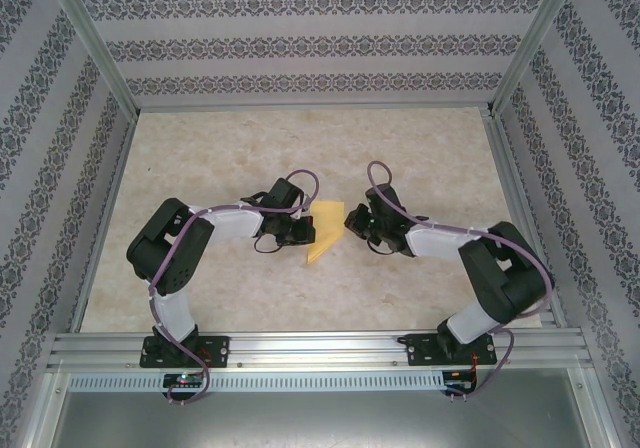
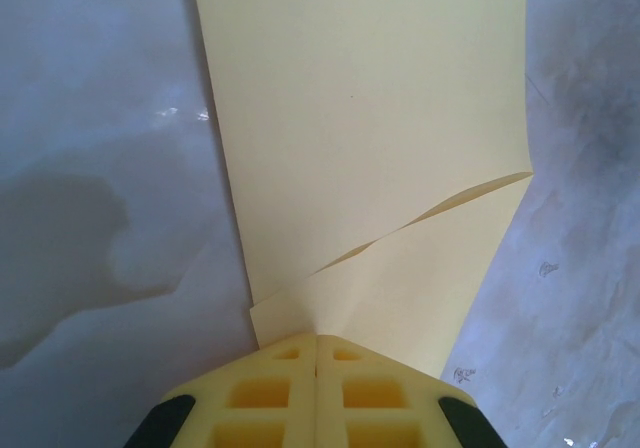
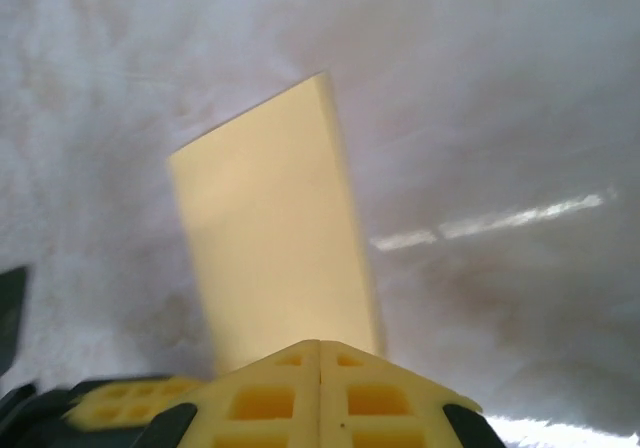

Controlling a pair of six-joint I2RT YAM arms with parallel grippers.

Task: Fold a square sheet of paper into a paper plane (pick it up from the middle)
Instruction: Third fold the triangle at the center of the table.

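The square sheet of paper [image 1: 325, 233] is yellow and folded to a narrower shape, between the two grippers at mid-table. In the left wrist view the paper [image 2: 370, 118] has a slanted flap across its near end, and it puckers into the tip of my left gripper [image 2: 316, 340], which is shut on its near corner. My left gripper [image 1: 303, 232] sits at the paper's left edge. My right gripper [image 1: 352, 223] is at the right edge, shut, with the paper [image 3: 270, 238] running out from under its tip [image 3: 319, 345]; whether it pinches the paper I cannot tell. A paper plane is out of view.
The beige tabletop [image 1: 220, 158] has patterned walls and metal posts [image 1: 95, 48] around it. An aluminium rail [image 1: 320, 348] carries both arm bases at the near edge. The left gripper's yellow fingers [image 3: 110, 403] show at the lower left of the right wrist view.
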